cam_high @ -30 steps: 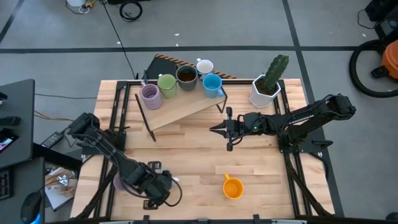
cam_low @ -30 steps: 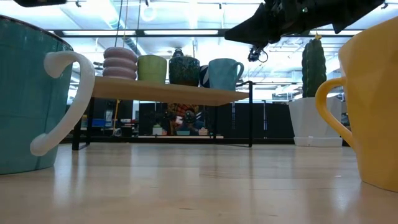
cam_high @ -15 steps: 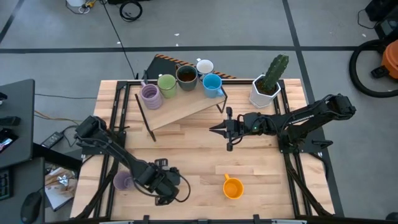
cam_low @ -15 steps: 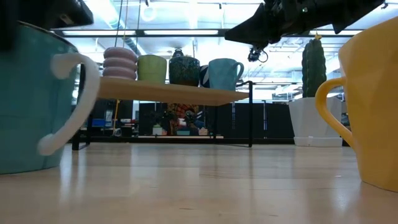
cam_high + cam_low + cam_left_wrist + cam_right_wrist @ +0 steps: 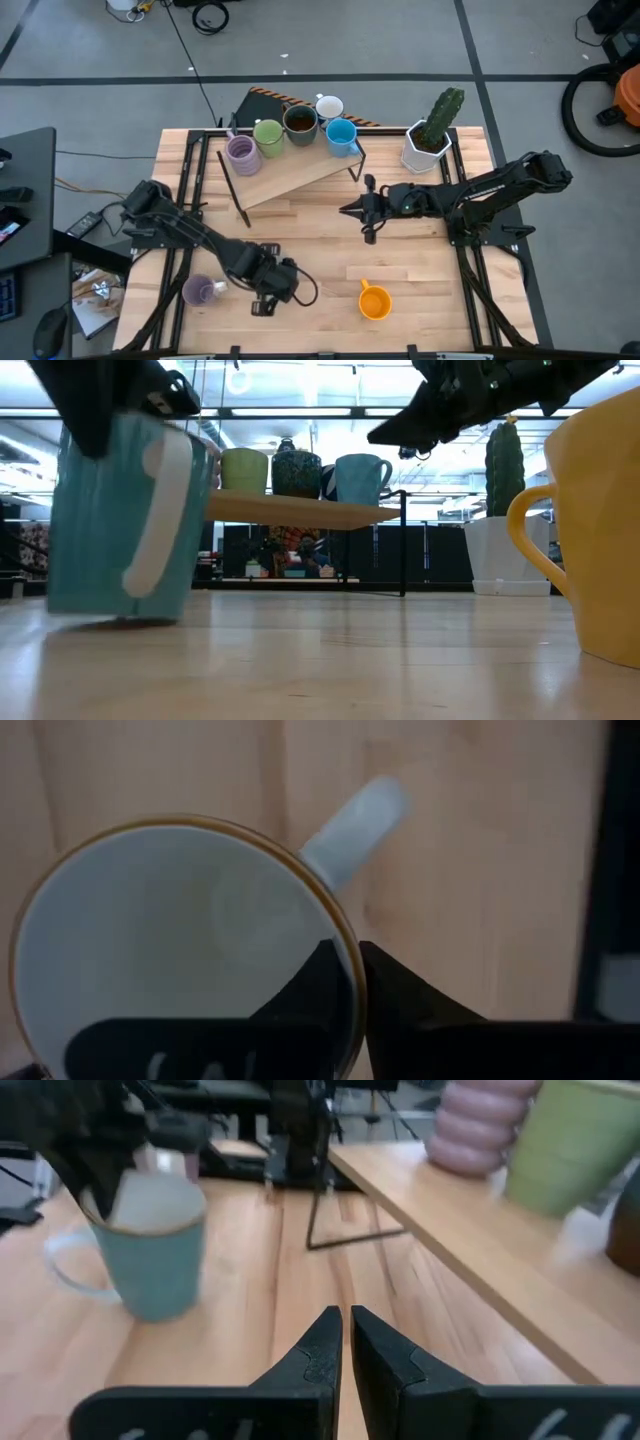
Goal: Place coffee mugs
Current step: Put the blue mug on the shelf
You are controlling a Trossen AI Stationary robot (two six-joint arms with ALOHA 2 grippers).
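**Left arm carries teal mug toward frame centre**

Since the earlier frame the left end effector has shifted right along the lower part of the high view, taking the teal mug with it and uncovering a purple mug at lower left. Its fingers are pinched on the teal mug's rim beside the white handle; in the low view the mug sits at the left, just at the worktop. The right end effector hovers at centre, fingers closed together and empty. An orange mug stands at lower centre-right. Five mugs line the shelf at upper centre.
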